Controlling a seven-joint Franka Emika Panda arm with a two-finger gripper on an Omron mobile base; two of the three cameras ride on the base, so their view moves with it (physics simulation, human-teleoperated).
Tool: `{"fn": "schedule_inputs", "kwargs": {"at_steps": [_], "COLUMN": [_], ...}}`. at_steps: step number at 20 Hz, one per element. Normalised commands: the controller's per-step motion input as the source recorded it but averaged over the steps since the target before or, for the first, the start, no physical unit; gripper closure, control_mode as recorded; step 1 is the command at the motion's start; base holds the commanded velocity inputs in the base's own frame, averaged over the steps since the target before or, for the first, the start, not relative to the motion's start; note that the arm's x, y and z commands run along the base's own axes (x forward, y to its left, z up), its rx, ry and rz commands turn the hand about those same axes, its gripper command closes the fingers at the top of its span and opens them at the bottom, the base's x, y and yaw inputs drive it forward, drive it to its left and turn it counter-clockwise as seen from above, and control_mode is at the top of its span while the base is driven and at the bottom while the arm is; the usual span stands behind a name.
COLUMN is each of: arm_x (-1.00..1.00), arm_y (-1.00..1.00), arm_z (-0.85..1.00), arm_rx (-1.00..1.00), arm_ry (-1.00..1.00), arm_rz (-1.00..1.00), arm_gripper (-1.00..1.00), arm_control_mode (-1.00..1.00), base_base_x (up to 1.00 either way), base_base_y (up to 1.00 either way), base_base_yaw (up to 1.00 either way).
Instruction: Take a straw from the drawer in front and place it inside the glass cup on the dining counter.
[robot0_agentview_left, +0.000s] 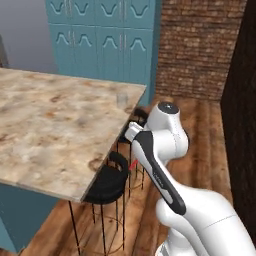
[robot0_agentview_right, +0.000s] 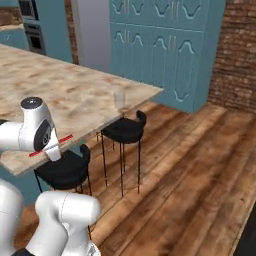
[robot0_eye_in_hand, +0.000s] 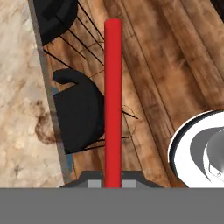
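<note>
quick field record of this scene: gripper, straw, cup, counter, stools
gripper: shut on the straw, beside the counter edge, above the stools
straw: red, held near its middle, roughly level, not yet in the cup
glass cup: clear, upright, near the corner of the dining counter
stools: two black stools tucked at the counter edge
floor: wooden planks
</note>
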Motion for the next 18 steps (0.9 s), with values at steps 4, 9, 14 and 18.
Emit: {"fn": "schedule_inputs", "kwargs": {"at_steps": [4, 9, 14, 18], "arm_x": [0.00, 0.00, 0.00, 0.00], "arm_y": [0.00, 0.00, 0.00, 0.00], "arm_z": [0.00, 0.00, 0.00, 0.00], "arm_rx": [0.00, 0.00, 0.00, 0.00], "arm_ry": [0.00, 0.00, 0.00, 0.00], "arm_rz": [0.00, 0.00, 0.00, 0.00], "arm_gripper": [1.00, 1.00, 1.00, 1.00], "arm_control_mode": [1.00, 1.00, 1.00, 1.00], "base_base_x": [0.49, 0.49, 0.50, 0.53], "base_base_y": [-0.99, -0.98, -0.96, -0.90], "base_base_yaw": [0.38, 0.38, 0.39, 0.41]}}
